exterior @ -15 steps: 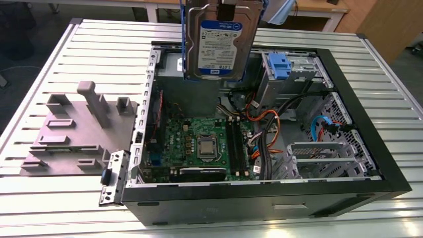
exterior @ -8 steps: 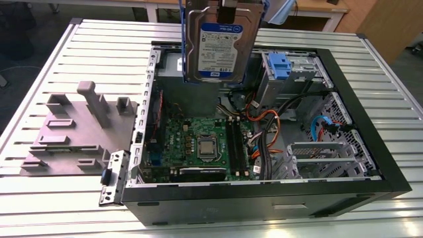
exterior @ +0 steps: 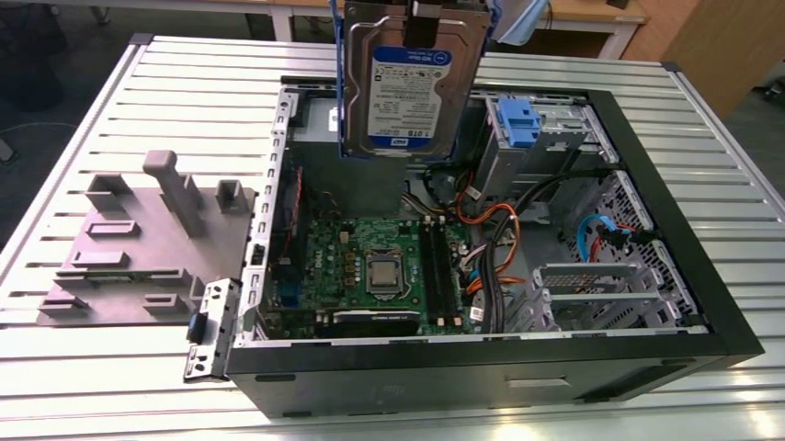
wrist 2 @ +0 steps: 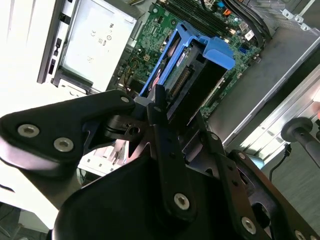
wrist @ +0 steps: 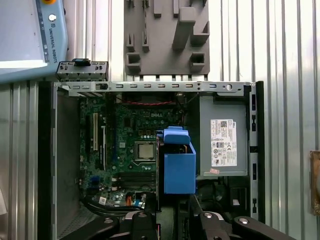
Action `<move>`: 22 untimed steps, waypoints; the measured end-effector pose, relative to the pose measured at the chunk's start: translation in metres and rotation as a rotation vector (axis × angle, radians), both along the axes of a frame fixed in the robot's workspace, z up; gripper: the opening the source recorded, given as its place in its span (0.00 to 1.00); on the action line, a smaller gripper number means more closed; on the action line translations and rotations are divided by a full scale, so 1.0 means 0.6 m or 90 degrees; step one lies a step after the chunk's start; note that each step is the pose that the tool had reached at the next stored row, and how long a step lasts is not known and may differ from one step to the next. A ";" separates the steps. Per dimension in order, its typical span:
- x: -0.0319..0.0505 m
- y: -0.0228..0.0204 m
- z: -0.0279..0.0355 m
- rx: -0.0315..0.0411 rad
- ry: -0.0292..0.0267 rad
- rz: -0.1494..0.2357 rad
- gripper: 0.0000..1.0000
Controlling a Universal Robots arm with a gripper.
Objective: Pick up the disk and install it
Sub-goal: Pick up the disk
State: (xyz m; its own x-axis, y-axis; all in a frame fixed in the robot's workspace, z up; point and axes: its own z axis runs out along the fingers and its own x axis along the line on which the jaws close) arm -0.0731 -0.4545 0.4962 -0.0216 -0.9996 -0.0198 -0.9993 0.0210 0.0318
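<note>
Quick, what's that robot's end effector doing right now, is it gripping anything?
The end effector: closed, holding the disk over the open computer case.

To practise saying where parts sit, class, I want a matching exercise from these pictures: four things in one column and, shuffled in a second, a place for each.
Things
1. the disk
2. grey moulded plate
3. processor
4. bare blue bracket

Places
A. on the slatted table, outside the computer case
B. on the green board inside the case
C. in the air above the open case
D. in a metal bay inside the case

Pairs: 1-C, 2-A, 3-B, 4-D
</note>
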 end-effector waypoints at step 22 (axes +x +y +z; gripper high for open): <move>0.000 -0.0343 0.000 0.0000 0.0000 0.000 0.35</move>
State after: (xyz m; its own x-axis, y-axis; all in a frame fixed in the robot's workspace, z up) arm -0.0731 -0.4751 0.4960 -0.0215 -0.9996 -0.0199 -0.9993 0.0209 0.0317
